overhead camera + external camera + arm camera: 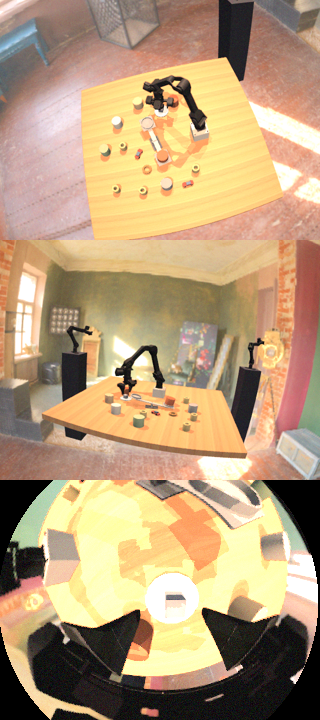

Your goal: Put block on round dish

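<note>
The small grey block sits on the white round dish. My gripper is open above the dish, its fingers apart on either side of the block and not touching it. One orange-red cup stands on the table beside the dish, not above it. The other cup stands on the lowered end of the balance. The raised end tray is empty.
A tan cylinder stands close to the dish. A white cylinder and a green one stand farther off. Toy cars, small hollow yellow cylinders, an orange ring and a grey cylinder lie around the balance.
</note>
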You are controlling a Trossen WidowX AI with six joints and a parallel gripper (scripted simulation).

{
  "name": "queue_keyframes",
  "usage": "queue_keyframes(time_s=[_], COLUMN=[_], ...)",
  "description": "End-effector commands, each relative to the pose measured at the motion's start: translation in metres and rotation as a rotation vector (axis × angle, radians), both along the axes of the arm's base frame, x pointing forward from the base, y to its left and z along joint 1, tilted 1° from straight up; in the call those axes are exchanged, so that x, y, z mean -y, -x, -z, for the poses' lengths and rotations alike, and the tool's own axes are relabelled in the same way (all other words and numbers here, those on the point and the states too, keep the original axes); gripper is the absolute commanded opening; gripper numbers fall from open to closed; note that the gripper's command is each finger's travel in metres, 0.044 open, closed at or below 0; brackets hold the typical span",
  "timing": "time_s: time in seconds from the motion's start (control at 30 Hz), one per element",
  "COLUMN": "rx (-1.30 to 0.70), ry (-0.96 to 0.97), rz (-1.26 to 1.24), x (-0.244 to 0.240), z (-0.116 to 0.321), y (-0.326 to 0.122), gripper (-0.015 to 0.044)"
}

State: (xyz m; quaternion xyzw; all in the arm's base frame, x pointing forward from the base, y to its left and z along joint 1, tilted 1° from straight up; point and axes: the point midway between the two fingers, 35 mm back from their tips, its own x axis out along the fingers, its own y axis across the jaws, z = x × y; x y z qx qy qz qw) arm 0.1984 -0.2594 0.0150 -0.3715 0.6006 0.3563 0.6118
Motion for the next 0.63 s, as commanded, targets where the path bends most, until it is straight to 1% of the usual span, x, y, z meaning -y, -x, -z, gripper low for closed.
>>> queue_keyframes(time_s=[0.0, 0.13, 0.23, 0.3, 0.6], rx=[0.015, 0.015, 0.019, 0.02, 0.02], ry=[0.015, 0.016, 0.024, 0.027, 0.027], rz=[-0.005, -0.004, -0.001, 0.0, 0.0], x=[0.002, 0.002, 0.001, 0.0, 0.0], z=[-0.027, -0.029, -0.062, -0.072, -0.072], y=[-0.002, -0.002, 0.0, 0.001, 0.001], gripper=[0.044, 0.044, 0.044, 0.044, 0.044])
